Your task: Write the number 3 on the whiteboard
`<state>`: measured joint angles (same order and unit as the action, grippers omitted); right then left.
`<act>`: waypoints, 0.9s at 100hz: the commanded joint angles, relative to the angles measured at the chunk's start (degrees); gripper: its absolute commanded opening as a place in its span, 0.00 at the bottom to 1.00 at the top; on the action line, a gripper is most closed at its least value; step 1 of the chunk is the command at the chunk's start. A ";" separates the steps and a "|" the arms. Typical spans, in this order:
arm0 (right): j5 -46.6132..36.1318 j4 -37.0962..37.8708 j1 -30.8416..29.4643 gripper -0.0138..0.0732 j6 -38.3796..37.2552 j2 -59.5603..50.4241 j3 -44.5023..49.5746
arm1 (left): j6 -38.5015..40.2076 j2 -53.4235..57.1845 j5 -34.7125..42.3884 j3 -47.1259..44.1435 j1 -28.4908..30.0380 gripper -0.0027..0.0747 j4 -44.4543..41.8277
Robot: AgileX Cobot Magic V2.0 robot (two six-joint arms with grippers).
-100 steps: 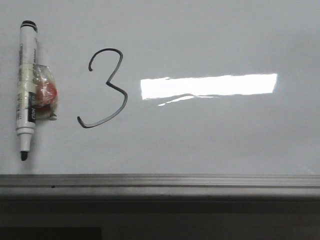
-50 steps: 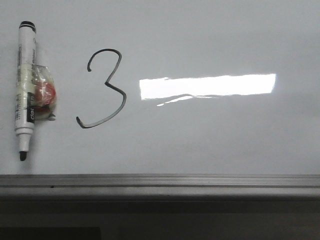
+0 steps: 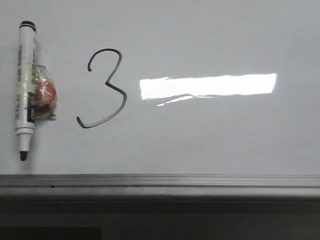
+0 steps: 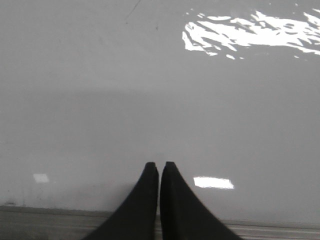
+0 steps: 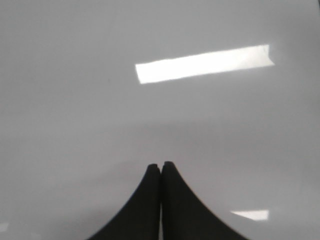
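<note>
The number 3 is drawn in thin dark lines on the whiteboard, left of a bright rectangular reflection. A white marker with a black tip and a taped red-and-clear wad lies at the far left, tip towards the rail. Neither gripper shows in the front view. My left gripper is shut and empty over bare whiteboard near the rail. My right gripper is shut and empty over bare whiteboard.
A grey metal rail runs along the whiteboard's near edge, with a dark band below it. The rail also shows in the left wrist view. The bright light reflection lies right of the digit.
</note>
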<state>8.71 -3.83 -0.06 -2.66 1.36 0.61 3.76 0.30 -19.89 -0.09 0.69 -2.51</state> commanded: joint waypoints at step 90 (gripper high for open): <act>9.71 0.31 -1.77 0.11 -0.08 -2.83 1.42 | 0.30 1.43 4.03 -1.97 0.07 0.01 0.34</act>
<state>19.03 -3.83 -1.41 -2.81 -0.53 0.61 3.76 0.30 -19.89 -0.09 0.69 -2.51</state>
